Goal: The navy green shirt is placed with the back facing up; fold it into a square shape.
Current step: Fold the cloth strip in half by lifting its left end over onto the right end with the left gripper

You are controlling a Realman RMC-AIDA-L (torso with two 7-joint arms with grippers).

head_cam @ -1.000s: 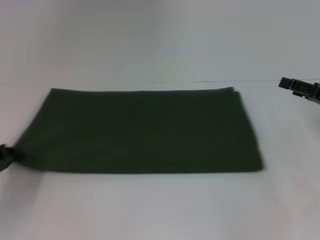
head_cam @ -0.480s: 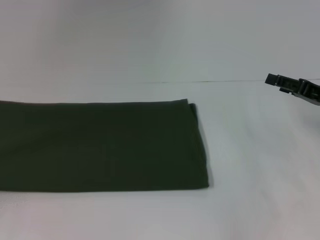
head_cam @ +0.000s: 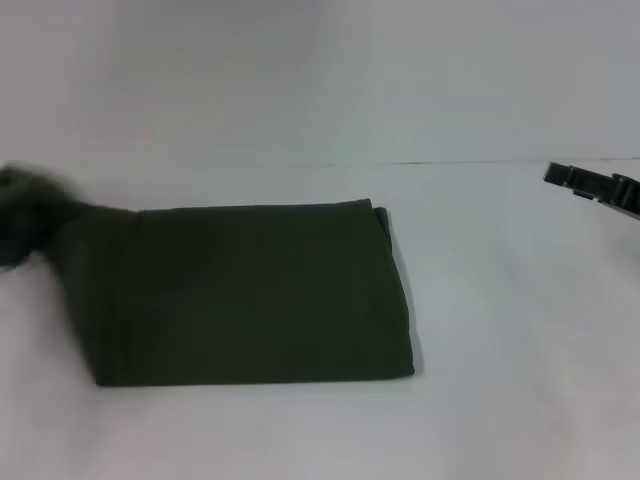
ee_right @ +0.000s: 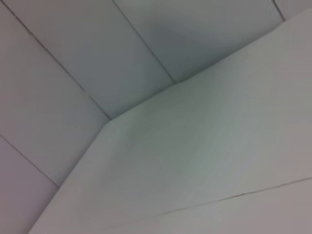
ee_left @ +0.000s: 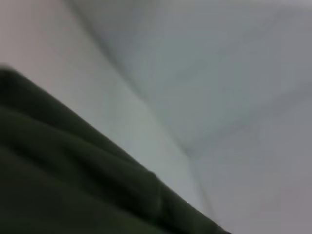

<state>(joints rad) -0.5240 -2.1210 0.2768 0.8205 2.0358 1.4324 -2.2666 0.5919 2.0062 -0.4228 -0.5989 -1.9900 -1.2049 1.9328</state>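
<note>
From the head view, a plain white table (head_cam: 500, 400) carries the large dark olive-green soft fabric shirt (head_cam: 250, 295), folded to a flat rectangle left of centre, its left end lifted into a blur, probably mid-fold. The left wrist view has green cloth close under the camera, so that arm seems to be carrying it, though I cannot tell its grip. The right wrist view shows only table and wall, and the black right gripper (head_cam: 592, 186) hangs well clear at the right edge, likely out of the way, fingers unreadable.

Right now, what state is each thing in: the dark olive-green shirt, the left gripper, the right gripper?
Dark olive-green soft fabric shirt: folded into a flat rectangle on the table, wider than deep, its left end lifted and blurred.
Left gripper: a blurred dark shape at the shirt's raised left end; grip unclear.
Right gripper: at the view's right edge, apart from the shirt, holding nothing visible.
</note>
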